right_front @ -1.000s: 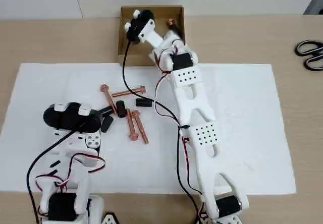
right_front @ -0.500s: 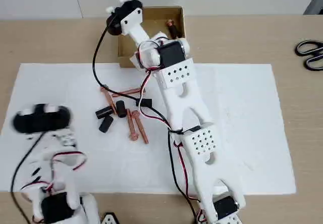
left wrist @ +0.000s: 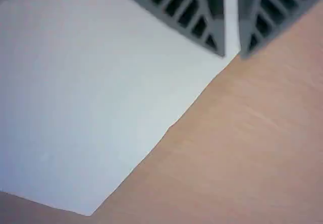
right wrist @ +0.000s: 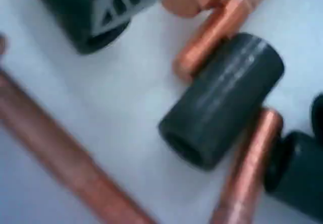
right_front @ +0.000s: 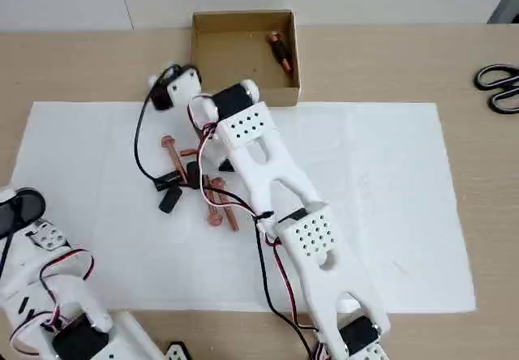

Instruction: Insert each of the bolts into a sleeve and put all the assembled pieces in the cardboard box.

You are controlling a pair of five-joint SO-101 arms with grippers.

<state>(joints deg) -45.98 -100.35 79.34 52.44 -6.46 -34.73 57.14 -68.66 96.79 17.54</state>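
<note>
One down, and it shows: a single assembled piece (right_front: 280, 49) lies in the cardboard box (right_front: 196, 60), tucked by the box's right wall. Everything else is left to do. Out on the white paper (right_front: 389, 173), the loose bolts (right_front: 212, 204) and black sleeves (right_front: 170, 200) sit in a tight cluster just short of the box, several of them touching. I count at least three of each, with more perhaps hidden under the right arm (right_front: 259, 145). None of those bolts looks sleeved yet.

The right gripper (right_front: 172, 94) hangs over that cluster, and its wrist view has one sleeve (right wrist: 222, 100) dead centre, lying among bolt shafts. Open or closed? I cannot tell. The left gripper (left wrist: 231, 37) sits over the paper's near left corner, well apart from the parts, its fingers drawn to a thin slit with nothing between them.

As for room, I judge the easy space to be the paper's right half and its near edge. The tight spots are the box's near wall just beyond the cluster and the arm's own black cable (right_front: 138, 145), looping beside and across the parts. That looks like a snag risk. The scissors (right_front: 496, 87) lie at the worktop's (right_front: 81, 60) far right, well out of play.
</note>
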